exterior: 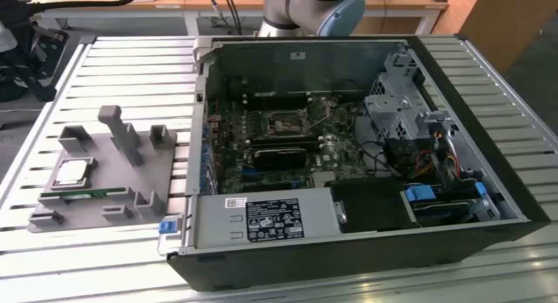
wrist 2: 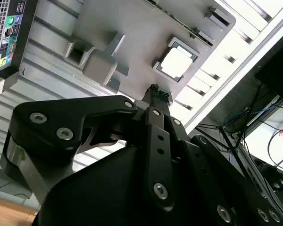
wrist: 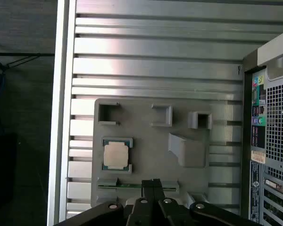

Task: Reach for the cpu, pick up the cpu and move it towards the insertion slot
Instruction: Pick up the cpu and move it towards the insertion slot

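Matte black hand (wrist 2: pixel 154 90) with silver screws (wrist 2: pixel 161 190); grey arm (exterior: pixel 292 9), blue cap (exterior: pixel 345 17).

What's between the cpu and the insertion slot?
In the exterior view, the grey fixture's upright post and the computer case's wall stand between the cpu and the insertion slot.

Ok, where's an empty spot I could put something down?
The bare table slats bordered by the grey holder, the computer case and the table's far edge are free. The holder is crowded with the cpu, memory stick and posts; the case is packed too.
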